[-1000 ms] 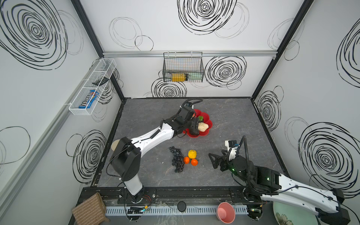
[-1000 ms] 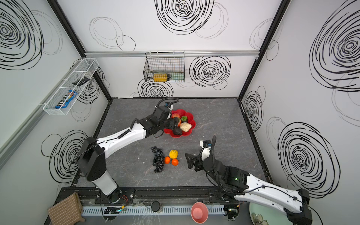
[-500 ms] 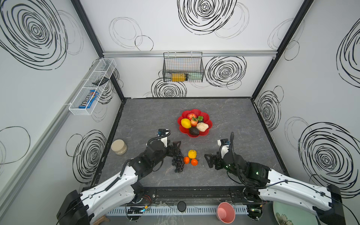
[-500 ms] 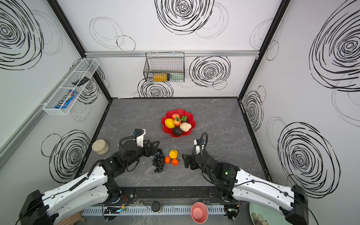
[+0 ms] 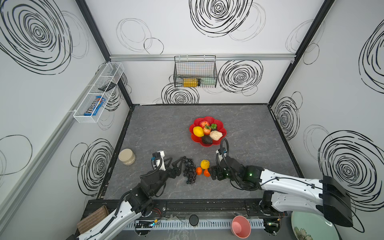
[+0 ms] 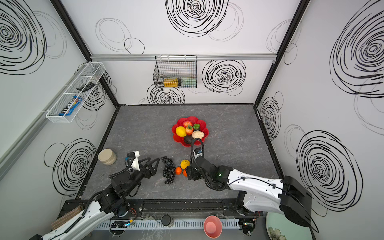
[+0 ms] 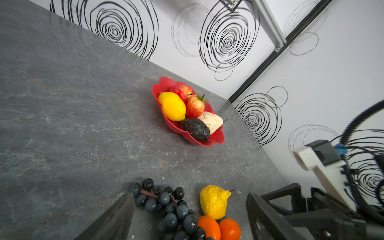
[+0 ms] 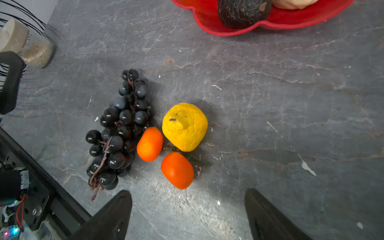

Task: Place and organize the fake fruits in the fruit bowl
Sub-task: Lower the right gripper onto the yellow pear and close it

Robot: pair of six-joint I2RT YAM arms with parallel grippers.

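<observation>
fruit bowl (image 7: 216, 138): glossy red | tabletop (image 8: 291, 104): matt veined grey | avocado (image 7: 196, 128): rough

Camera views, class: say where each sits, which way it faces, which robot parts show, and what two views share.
Both top views: high above the front, looking down on the grey table; both arms, left claw and right claw, show.
Left wrist: on the left arm, facing the glossy red flower-shaped bowl; its fingers and the right claw show.
Right wrist: on the right arm, looking down at the dark plastic grape bunch; its fingers show.
Shared by both wrist views: that grape bunch.
</observation>
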